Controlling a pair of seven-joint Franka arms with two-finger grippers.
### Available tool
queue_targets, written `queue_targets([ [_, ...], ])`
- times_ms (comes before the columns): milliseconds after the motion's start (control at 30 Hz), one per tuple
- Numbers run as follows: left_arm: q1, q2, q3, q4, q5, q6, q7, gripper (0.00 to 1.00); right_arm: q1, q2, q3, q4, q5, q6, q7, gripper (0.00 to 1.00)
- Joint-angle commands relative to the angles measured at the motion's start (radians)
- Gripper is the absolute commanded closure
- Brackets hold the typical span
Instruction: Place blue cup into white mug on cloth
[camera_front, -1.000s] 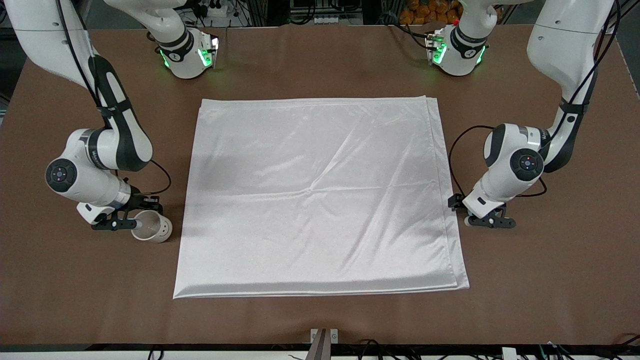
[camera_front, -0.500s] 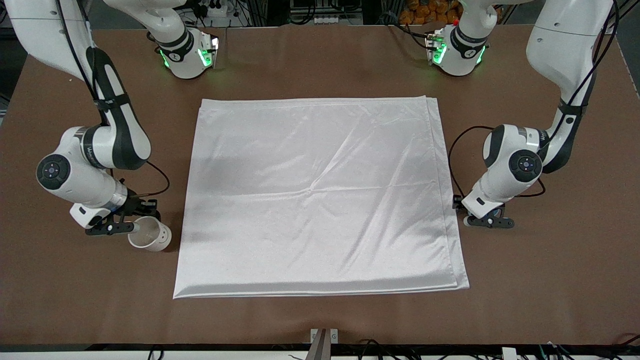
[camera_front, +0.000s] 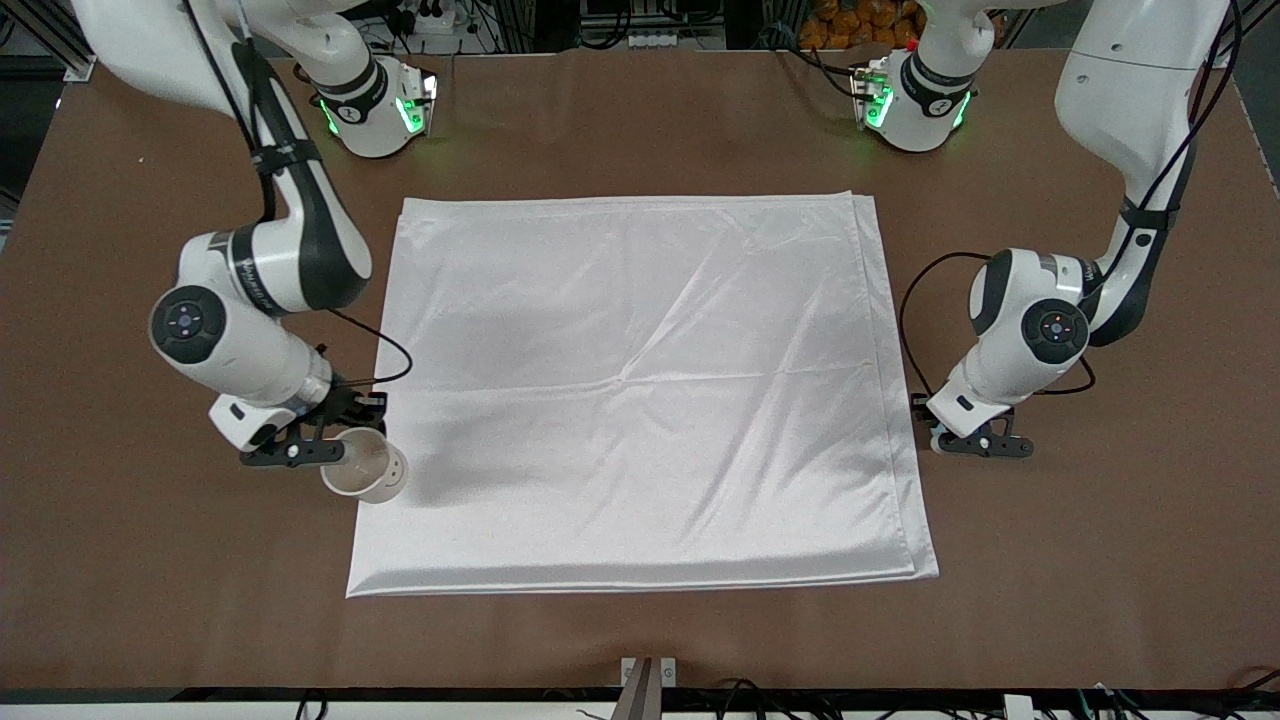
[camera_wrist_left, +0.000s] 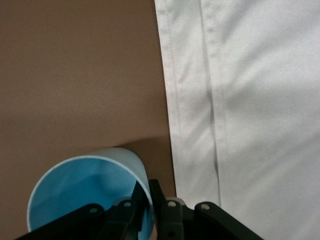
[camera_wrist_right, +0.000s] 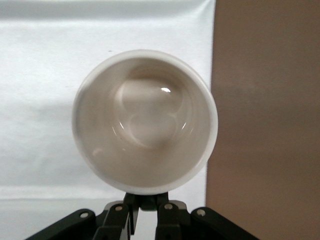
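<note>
- One white mug (camera_front: 365, 477), held up over the cloth (camera_front: 640, 390) edge at the right arm's end; right gripper (camera_front: 330, 448) clamped on its rim.
- One blue cup (camera_wrist_left: 87, 192), cut off in the left wrist view and barely visible in front; left gripper (camera_front: 975, 440) pinches its rim, on the table just beside the cloth.

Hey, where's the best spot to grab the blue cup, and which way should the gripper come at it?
Grip the blue cup by its rim wall, coming from above. It has no handle, it tapers, and its mouth opens upward, so one finger fits inside and one outside. The left gripper holds it just so, beside the cloth.
</note>
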Motion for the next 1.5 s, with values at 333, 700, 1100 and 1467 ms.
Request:
queue_targets([
  [333, 0.001, -0.005, -0.004, -0.005, 0.019, 0.009, 0.002, 1.00, 0.295, 0.094, 0.030, 0.156, 0.022, -0.035, 0.318, 1.00],
  [700, 0.001, -0.048, -0.006, -0.002, 0.048, -0.016, 0.002, 1.00, 0.436, 0.230, 0.060, 0.271, 0.012, -0.021, 0.398, 1.00],
  [1100, 0.004, -0.099, -0.006, 0.008, 0.048, -0.051, 0.047, 1.00, 0.509, 0.313, 0.097, 0.303, 0.003, 0.097, 0.402, 1.00],
  [1467, 0.025, -0.124, -0.012, 0.001, 0.048, -0.059, 0.060, 1.00, 0.536, 0.371, 0.094, 0.332, 0.002, 0.104, 0.402, 0.85],
])
